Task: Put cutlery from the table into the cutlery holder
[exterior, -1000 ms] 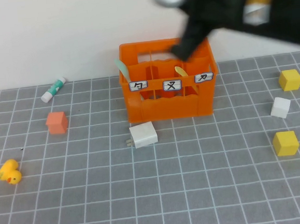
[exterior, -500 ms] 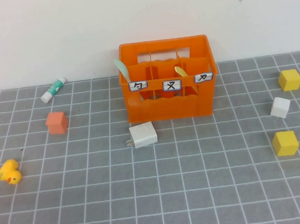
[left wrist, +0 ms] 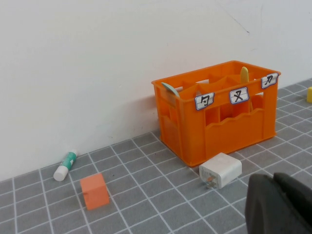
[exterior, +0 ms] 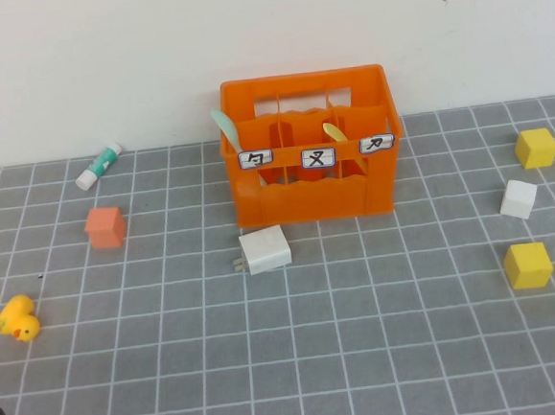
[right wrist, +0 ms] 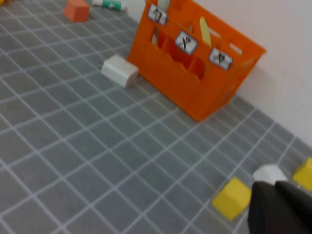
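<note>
Cutlery sits in the orange holder (exterior: pixel 311 147) — spoon (exterior: pixel 223 127) left, knife (exterior: pixel 335 132) right. Right gripper (right wrist: pixel 282 209), over the crate a second ago, has withdrawn right; left gripper (left wrist: pixel 280 204) near-left; both claws shut, empty — task looks finished.

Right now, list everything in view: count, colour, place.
cutlery holder: 1, orange, far centre by the wall
spoon: 1, mint green, standing in its left compartment
knife: 1, pale yellow, standing right of the middle label
charger: 1, white, on the table just before the crate
cube: 1, orange, left
tube: 1, white and green, far left
duck: 1, yellow, near left
blocks: 2 yellow, 1 white, right
left tool: dark, near left corner
right tool: dark, near the right blocks
</note>
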Robot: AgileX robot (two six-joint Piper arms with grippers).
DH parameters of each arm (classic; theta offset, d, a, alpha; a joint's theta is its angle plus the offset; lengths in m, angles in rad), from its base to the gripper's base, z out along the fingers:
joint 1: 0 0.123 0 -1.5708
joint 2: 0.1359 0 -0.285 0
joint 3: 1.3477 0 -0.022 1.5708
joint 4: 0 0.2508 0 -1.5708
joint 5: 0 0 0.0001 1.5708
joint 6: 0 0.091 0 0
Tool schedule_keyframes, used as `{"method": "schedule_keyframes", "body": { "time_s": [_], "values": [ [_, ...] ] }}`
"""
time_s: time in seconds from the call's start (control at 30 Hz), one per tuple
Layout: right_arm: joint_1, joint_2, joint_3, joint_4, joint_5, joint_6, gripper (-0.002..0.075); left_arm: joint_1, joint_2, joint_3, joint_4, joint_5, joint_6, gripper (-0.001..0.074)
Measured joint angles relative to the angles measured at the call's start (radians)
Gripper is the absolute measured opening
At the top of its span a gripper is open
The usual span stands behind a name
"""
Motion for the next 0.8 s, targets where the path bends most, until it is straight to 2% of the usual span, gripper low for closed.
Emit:
{"method": "schedule_keyframes", "body": {
  "time_s": [0.2,0.67,0.8],
  "values": [
    [0.000,-0.062,0.023,0.014,0.103,0.002,0.0000,0.000,0.000,0.000,0.000,0.000,0.000,-0.0001],
    [0.000,-0.062,0.027,0.016,0.108,0.003,-0.0001,0.000,0.000,0.009,-0.002,-0.002,0.000,-0.0001],
    [0.000,-0.062,0.030,0.016,0.108,0.003,-0.0001,0.020,0.000,0.019,-0.058,0.013,0.000,-0.0001]
  ]
}}
